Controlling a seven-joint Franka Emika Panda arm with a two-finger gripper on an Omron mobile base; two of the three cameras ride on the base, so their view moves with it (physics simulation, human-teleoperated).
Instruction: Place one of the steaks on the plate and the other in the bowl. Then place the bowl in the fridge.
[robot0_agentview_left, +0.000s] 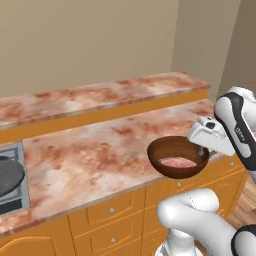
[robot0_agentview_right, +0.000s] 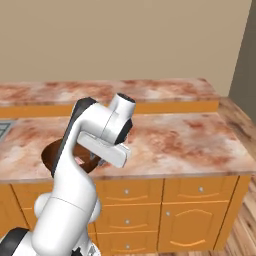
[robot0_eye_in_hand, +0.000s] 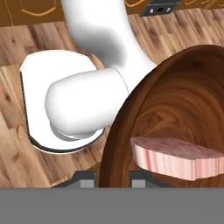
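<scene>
My gripper (robot0_agentview_left: 202, 150) is shut on the right rim of the dark brown wooden bowl (robot0_agentview_left: 177, 156). It holds the bowl in the air at the counter's front edge. A pale pink steak (robot0_agentview_left: 178, 163) lies flat in the bowl's bottom. In the hand view the bowl (robot0_eye_in_hand: 175, 100) fills the right side. Its rim runs down between the two fingertips (robot0_eye_in_hand: 85, 180) of the gripper (robot0_eye_in_hand: 113, 179), and the steak (robot0_eye_in_hand: 175, 157) lies just inside. In the right base view my arm covers most of the bowl (robot0_agentview_right: 53, 152). The plate and the fridge are out of view.
The reddish marble counter (robot0_agentview_left: 90, 155) has a raised back ledge (robot0_agentview_left: 100, 95) and orange drawers (robot0_agentview_left: 112, 210) below. A dark pan (robot0_agentview_left: 7, 175) sits on the cooktop at far left. Wooden floor (robot0_eye_in_hand: 17, 144) lies under the bowl.
</scene>
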